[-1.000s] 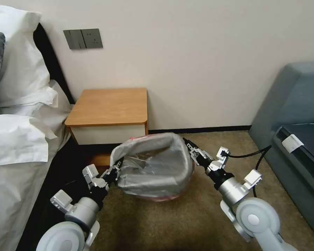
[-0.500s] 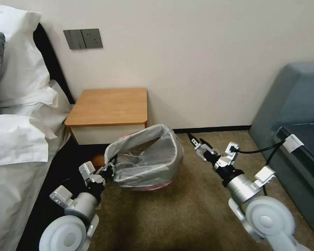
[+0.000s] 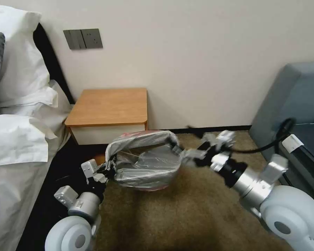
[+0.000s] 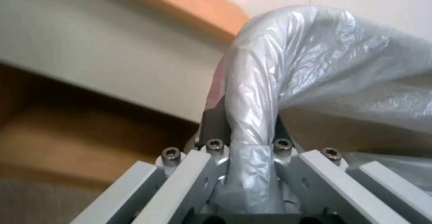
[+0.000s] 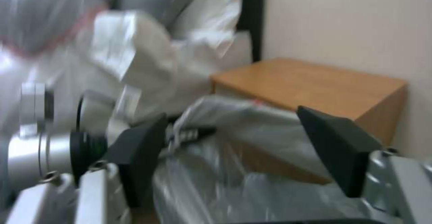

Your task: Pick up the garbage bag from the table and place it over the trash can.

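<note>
A: Comparing with a second ago: the right pincer [image 3: 179, 153] had let go and pulled back from the bin, and now it is back at the right side of the rim. Its jaws are spread wide, the bag's rim between them, not yet gripped.

B: Left pincer [image 3: 110, 169]?

A: Unchanged. It keeps pinching a fold of the garbage bag [image 3: 146, 160] at the left side of the rim; the left wrist view shows the plastic [image 4: 252, 92] bunched between the jaws.

B: Meaning for the task?

A: My guess is the bag is already on, and the right arm has returned to fix the far edge.

B: Where is the bag, and how does it look?

A: Off the desk [image 3: 110, 106], draped over the trash can held above the carpet just in front of it. Thin, grey, crinkly, see-through, mouth open, pink-red edge showing near the bottom. The can itself is almost wholly wrapped.
</note>
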`<state>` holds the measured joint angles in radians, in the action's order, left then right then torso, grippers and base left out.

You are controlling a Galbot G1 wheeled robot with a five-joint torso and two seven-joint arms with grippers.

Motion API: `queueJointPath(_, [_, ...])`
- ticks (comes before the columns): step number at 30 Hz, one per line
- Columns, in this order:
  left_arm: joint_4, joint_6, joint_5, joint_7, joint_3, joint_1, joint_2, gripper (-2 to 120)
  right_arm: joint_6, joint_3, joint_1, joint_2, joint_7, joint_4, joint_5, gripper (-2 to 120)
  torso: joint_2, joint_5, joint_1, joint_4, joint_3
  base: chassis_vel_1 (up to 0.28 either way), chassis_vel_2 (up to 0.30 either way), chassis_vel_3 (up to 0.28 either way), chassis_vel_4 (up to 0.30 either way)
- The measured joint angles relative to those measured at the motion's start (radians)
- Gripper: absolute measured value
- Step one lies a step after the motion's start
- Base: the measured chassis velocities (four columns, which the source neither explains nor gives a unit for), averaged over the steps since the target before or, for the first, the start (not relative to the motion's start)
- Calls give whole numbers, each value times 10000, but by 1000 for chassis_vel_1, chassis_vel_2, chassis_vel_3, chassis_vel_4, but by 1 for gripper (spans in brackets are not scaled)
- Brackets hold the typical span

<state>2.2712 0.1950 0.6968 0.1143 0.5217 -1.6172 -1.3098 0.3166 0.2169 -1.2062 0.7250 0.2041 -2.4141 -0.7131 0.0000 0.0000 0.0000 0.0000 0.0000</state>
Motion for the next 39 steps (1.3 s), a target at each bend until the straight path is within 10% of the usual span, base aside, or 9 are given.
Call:
queueJointPath(21, [223, -626, -2460, -668, -169, -407, -112, 4, 319, -5437, 5074, 527, 470, 2826, 4398, 0, 0, 0, 0, 0, 1, 0, 0, 0, 0])
queueJointPath(39, [394, -890, -3212, -959, -320, -688, -273, 4, 1578, -7617, 6349, 2218, -1316, 3746, 5128, 0, 0, -1, 0, 0, 0, 0, 0, 0, 0])
